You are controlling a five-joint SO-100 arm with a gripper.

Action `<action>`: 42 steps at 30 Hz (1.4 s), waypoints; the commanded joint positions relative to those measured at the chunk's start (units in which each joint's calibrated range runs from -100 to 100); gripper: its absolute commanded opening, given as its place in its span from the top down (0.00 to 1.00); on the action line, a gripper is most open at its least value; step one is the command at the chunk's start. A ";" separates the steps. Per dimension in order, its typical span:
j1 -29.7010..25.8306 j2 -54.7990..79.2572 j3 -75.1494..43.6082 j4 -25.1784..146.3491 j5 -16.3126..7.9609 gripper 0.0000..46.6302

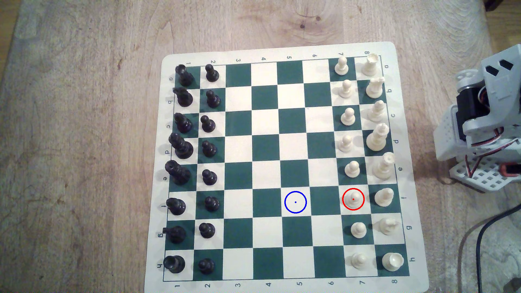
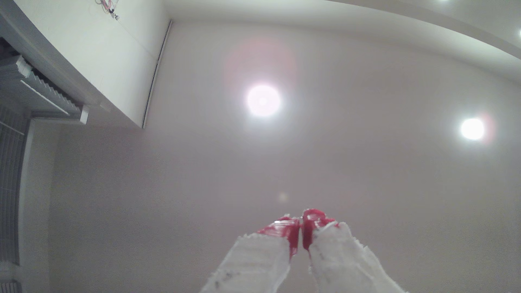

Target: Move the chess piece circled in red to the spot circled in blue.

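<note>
Wrist view: the gripper is aimed upward at a pale ceiling with two bright lamps, and its two red-tipped fingers are pressed together with nothing held between them. The jaws are therefore judged closed and empty, which suits an arm parked before any reach is begun.

In the exterior view the arm is folded at the edge of the wooden table, just off the chessboard on the side where the cream pieces are lined up. The chess piece, a small cream pawn ringed in red, is stood upright on its own square in the pawn row, the second row out from the arm. A cream bishop is set between it and the arm's side of the board, and other pawns stand on the adjoining squares to either side. The spot, a pale square ringed in blue, lies two squares farther from the arm along the same line, bare and with open squares around it.

Nothing of the task is judged done yet. Because the pawn is closely flanked, a descent from above with jaws opened only a little is likely to be called for; the taller bishop could be knocked on the way in.
</note>
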 commanded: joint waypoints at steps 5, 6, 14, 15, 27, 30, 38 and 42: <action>2.36 0.05 1.27 2.90 0.49 1.00; 2.20 0.05 1.27 5.68 0.49 1.00; 3.77 0.05 0.99 35.08 0.49 1.00; 3.77 0.05 0.72 38.36 0.44 1.00; 3.77 0.22 -19.22 101.18 0.05 1.00; 2.36 0.22 -24.39 114.12 0.00 1.00; -3.19 4.64 -37.36 146.88 -0.78 1.00; -11.41 9.99 -41.62 154.08 -6.69 1.00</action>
